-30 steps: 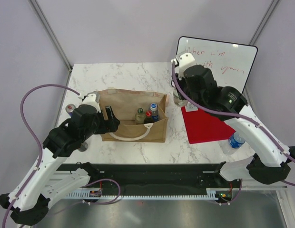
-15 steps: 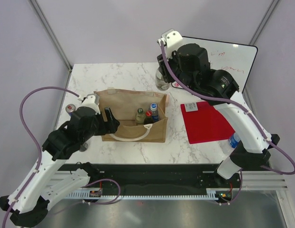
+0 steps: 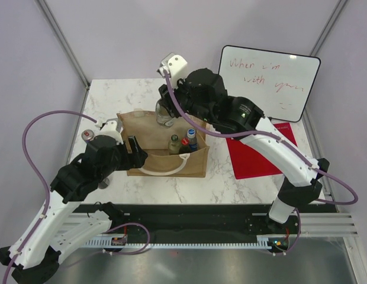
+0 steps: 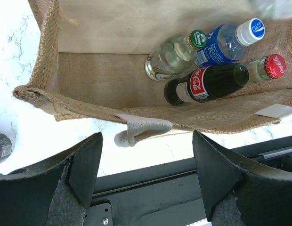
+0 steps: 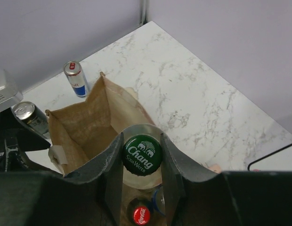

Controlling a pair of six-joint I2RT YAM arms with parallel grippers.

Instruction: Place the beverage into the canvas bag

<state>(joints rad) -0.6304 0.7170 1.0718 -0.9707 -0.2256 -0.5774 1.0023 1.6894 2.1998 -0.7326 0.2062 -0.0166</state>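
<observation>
Pinching a clear glass Chang soda-water bottle (image 5: 142, 155) just under its green cap with the right gripper (image 5: 141, 143), one dark finger (image 5: 113, 165) pressed against each side of the neck. Holding it upright in the air above the canvas bag (image 3: 171, 167), over the far rim near the middle as seen from above; impossible to tell whether the base has dipped below the rim. Bag standing open-mouthed on the white marble table (image 3: 136, 94) between the two arms, one white looped handle (image 4: 143, 127) drooping over the near wall. Inside, toward the right end and packed close together: a green-capped glass bottle (image 4: 172, 59), a blue-labelled water bottle (image 4: 228, 44) with a white cap and a Coca-Cola bottle (image 4: 216, 84) with a red cap. Left gripper (image 4: 146, 141) spread wide just outside the bag's near rim, toward its left end, gripping nothing, with only the rim and the handle showing between its padded fingers (image 4: 85, 172). On the table left of the bag, a blue-and-silver can (image 5: 76, 77) and, nearer the left arm, a second can (image 5: 30, 117). At the far right, a whiteboard (image 3: 269, 83) with red handwriting, and in front of it a red sheet (image 3: 260, 157) lying flat, well apart from the bag.
</observation>
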